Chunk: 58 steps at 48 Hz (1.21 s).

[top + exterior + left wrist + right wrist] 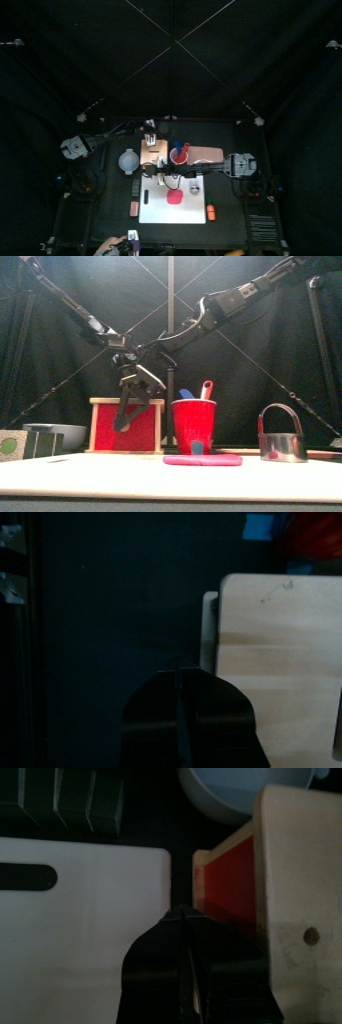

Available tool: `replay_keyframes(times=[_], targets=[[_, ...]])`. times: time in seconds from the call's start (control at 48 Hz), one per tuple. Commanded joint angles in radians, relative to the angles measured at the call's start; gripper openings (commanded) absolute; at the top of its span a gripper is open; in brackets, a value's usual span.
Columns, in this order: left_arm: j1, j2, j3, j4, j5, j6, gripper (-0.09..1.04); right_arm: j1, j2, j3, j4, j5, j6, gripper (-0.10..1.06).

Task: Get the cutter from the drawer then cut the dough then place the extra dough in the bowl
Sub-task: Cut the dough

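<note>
Pretty dark setup: black cloth curtains [171, 60] hang round the back and sides, and a small black tabletop [230, 215] sits below them.

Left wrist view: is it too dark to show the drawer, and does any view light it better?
Left wrist view: mostly dark table, only the pale box top lit, its front unseen; right wrist view: the red drawer front is dim beside the white board; front view: it is evenly lit.
</note>
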Motion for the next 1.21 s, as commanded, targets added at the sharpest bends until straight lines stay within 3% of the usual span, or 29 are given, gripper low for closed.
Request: replay_keyframes(times=[0.021, 0.188, 0.396, 0.521, 0.854, 0.979, 1.083, 1.208], targets=[[0.012, -0.051, -0.049, -0.011, -0.029, 0.0, 0.34, 0.046, -0.081, -0.038, 0.003, 0.006, 0.002, 0.23], [0.009, -0.112, -0.044, -0.055, -0.097, 0.009, 0.34, 0.087, -0.149, -0.015, 0.008, 0.084, 0.002, 0.23], [0.0, -0.213, 0.054, -0.081, -0.212, 0.003, 0.34, 0.118, -0.298, 0.094, 0.029, 0.149, 0.002, 0.23], [-0.077, -0.285, 0.156, -0.12, -0.314, 0.0, 0.34, 0.135, -0.388, 0.202, 0.067, 0.166, 0.003, 0.23], [-0.391, -0.491, 0.502, -0.262, -0.81, -0.006, 0.34, 0.14, -0.589, 0.446, 0.236, 0.233, 0.005, 0.27], [-0.512, -0.545, 0.615, -0.337, -1.008, -0.006, 0.34, 0.14, -0.615, 0.462, 0.279, 0.328, 0.003, 0.34], [-0.594, -0.569, 0.696, -0.353, -1.172, -0.006, 0.34, 0.14, -0.621, 0.463, 0.302, 0.433, 0.005, 0.48], [-0.664, -0.574, 0.761, -0.336, -1.335, -0.005, 0.35, 0.14, -0.612, 0.472, 0.342, 0.476, 0.006, 0.74]])
